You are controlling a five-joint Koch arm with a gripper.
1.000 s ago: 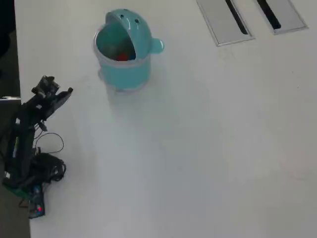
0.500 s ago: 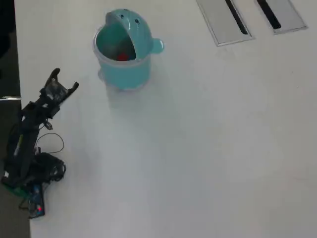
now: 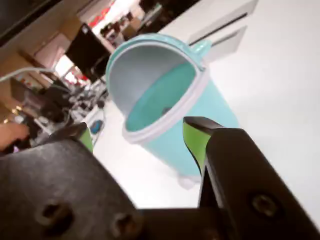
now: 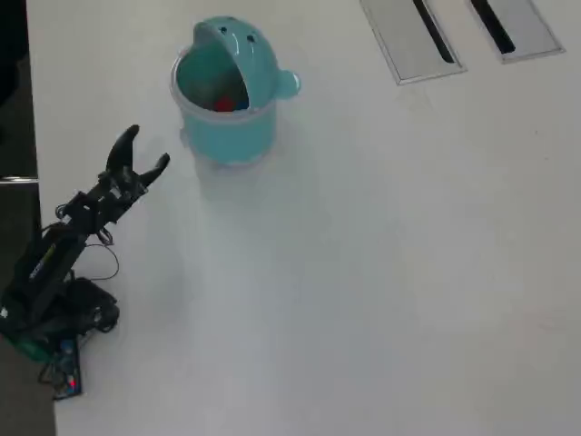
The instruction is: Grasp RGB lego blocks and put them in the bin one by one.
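Note:
The round teal bin [image 4: 227,123] stands at the upper left of the white table in the overhead view, its domed lid tipped back. Something red [image 4: 224,103], a lego block, lies inside it; other blocks are hidden or out of view. My gripper [image 4: 147,147] is left of and below the bin, a short gap away, open, with nothing between its fingers. In the wrist view the bin [image 3: 210,112] fills the middle, its mouth facing me, and my gripper [image 3: 137,131] shows green-padded fingertips [image 3: 194,137] spread wide.
Two grey slotted panels [image 4: 422,41] lie at the table's top right. The arm's base and cables [image 4: 64,318] sit at the left table edge. The wrist view shows cluttered room background [image 3: 55,95] beyond the table.
The arm has stretched up and to the right toward the bin, and the jaws have spread wider. The bin has not moved.

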